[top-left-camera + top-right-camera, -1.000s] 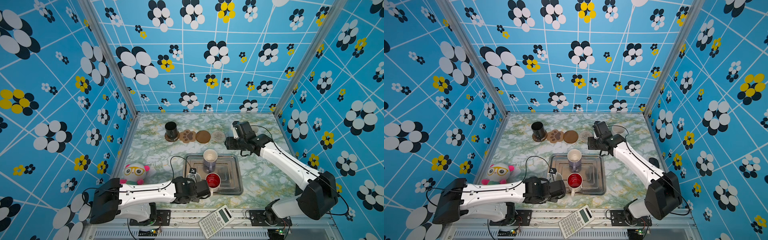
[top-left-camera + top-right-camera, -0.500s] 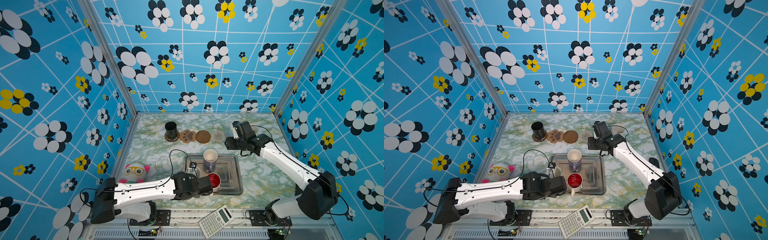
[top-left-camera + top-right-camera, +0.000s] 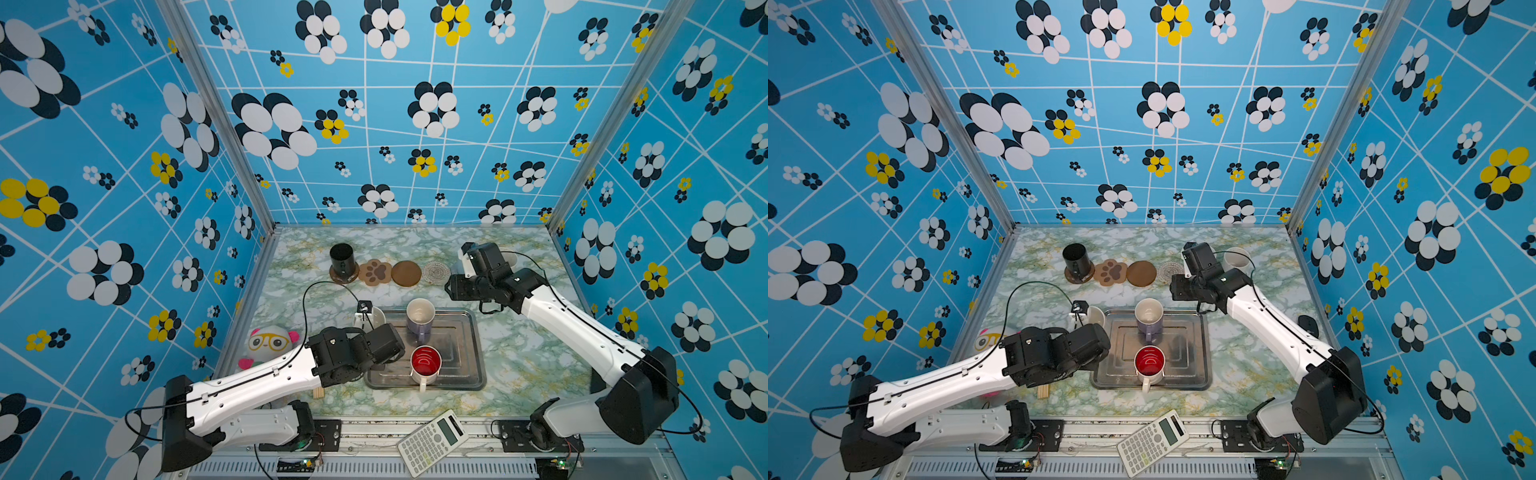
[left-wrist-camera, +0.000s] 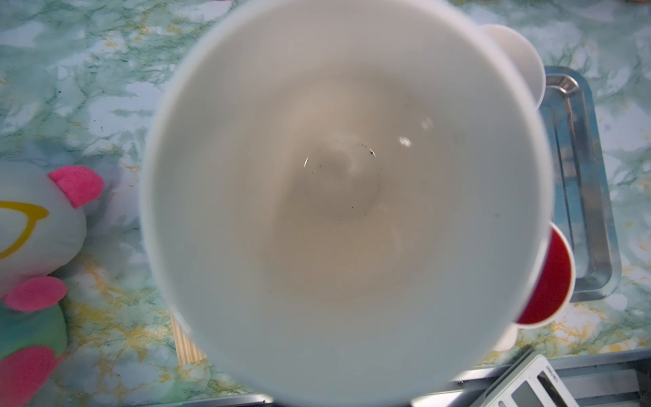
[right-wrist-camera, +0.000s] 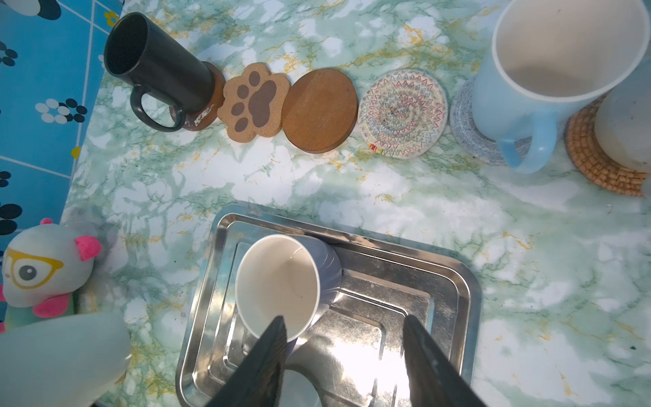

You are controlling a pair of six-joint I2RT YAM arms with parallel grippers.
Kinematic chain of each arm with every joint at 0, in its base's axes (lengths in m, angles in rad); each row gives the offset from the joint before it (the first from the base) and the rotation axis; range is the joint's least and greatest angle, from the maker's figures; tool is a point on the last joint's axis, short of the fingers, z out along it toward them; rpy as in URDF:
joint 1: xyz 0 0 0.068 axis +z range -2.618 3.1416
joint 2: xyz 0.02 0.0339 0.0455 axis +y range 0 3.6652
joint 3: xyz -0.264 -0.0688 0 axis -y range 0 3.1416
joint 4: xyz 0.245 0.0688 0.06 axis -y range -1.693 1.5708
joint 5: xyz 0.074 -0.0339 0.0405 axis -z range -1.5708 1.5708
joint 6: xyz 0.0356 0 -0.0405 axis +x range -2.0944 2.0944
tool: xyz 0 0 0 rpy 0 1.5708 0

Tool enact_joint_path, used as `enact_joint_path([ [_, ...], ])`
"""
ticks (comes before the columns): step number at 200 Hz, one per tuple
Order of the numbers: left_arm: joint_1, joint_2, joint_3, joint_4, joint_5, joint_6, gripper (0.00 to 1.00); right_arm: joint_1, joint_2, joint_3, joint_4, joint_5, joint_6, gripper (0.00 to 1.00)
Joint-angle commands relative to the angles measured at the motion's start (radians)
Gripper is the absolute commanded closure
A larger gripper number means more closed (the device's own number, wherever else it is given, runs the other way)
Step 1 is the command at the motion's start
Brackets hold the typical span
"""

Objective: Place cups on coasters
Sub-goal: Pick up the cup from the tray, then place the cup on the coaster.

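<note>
Left gripper (image 3: 371, 331), clenched on the white mug (image 4: 345, 197), has carried it along the left edge of the tray (image 3: 469, 332) away from the red-lined mug (image 3: 426, 362) toward the far corner; right gripper (image 5: 343, 322), jaws parted and empty, stays over the lavender mug (image 5: 278, 285) on the tray.

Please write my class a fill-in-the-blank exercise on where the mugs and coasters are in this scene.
1. The black mug stands on a ___ disc.
2. The tray holds ___ mugs.
3. The mug nearest the calculator is ___ inside.
4. Coasters without a mug, the paw coaster among them, number ___.
Missing words: brown; two; red; three.
</note>
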Motion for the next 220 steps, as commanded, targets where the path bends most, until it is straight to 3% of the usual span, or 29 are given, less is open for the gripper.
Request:
enact_joint_path([
  [1, 0.063, -0.005, 0.050, 0.037, -0.031, 0.112, 1.00, 0.006, 0.006, 0.027, -0.019, -0.010, 0.009, 0.45],
  [66, 0.217, 0.095, 0.139, 0.114, 0.041, 0.257, 1.00, 0.006, 0.079, 0.080, 0.001, -0.039, -0.003, 0.45],
  [152, 0.278, 0.216, 0.320, 0.182, -0.016, 0.337, 1.00, 0.005, 0.076, 0.202, -0.040, 0.050, -0.136, 0.44],
  [220, 0.361, 0.348, 0.449, 0.183, 0.013, 0.439, 1.00, 0.005, 0.090, 0.204, -0.007, 0.014, -0.136, 0.42],
])
